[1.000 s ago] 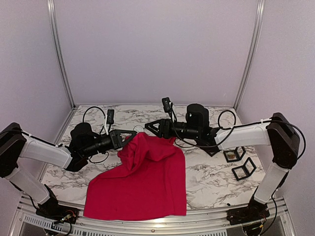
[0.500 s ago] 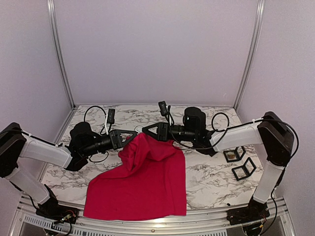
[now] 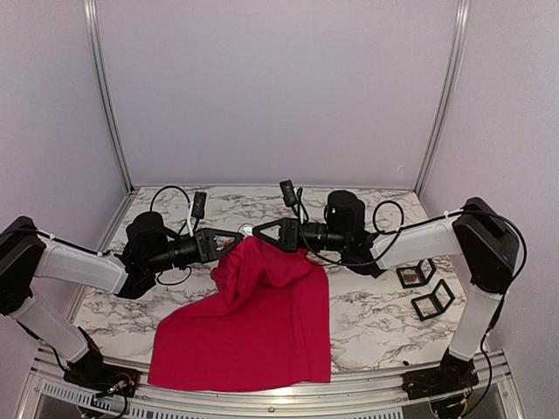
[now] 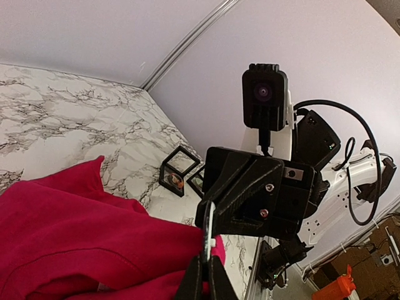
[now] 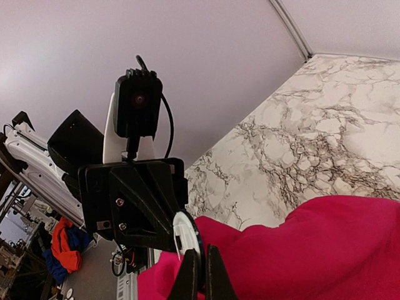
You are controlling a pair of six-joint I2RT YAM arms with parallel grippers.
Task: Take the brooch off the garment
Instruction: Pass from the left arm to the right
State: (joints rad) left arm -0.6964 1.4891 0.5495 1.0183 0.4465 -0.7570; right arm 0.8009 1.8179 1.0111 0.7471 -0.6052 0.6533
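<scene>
The red T-shirt lies on the marble table with its top pulled up to a peak between my two grippers. A round white brooch with a dark rim sits at that peak. It also shows edge-on in the left wrist view and as a white disc in the right wrist view. My left gripper comes from the left and is shut on the brooch's edge at the fabric. My right gripper faces it from the right, shut on the brooch's dark rim. The shirt hangs below.
Two small black-framed display boxes stand on the table's right side; they also show in the left wrist view. The shirt's hem reaches the table's front edge. Metal posts flank the back wall.
My right gripper has moved left and closed the gap to my left gripper at the shirt's peak. The left gripper has hardly moved. The shirt stays lifted.
</scene>
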